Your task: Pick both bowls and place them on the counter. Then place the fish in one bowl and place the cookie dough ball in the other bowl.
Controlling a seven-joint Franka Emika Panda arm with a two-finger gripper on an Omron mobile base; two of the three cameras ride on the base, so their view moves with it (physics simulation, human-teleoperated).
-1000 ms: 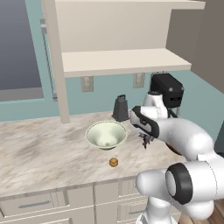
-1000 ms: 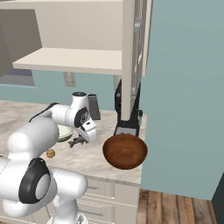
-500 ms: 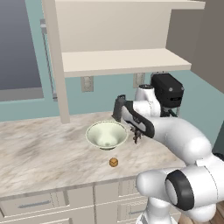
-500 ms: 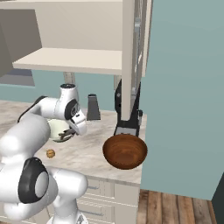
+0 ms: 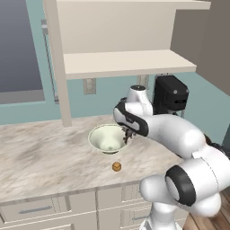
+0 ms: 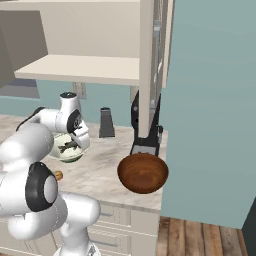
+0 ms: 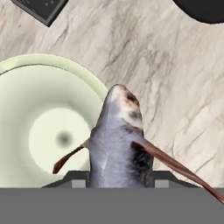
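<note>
Marbled stone made up the bench (image 5: pixel 40 157), with pale drawers below, a cream shelf (image 5: pixel 126 63) above and teal walls behind. Two bowls sat on it: one cream bowl (image 5: pixel 108 139) and one brown bowl (image 6: pixel 142 172) near the bench's right end. One fish (image 7: pixel 118 144) was pinched in the claw (image 5: pixel 129 134), apparently above the cream bowl's rim. One dough ball (image 5: pixel 116 167) lay just in front of that bowl.
</note>
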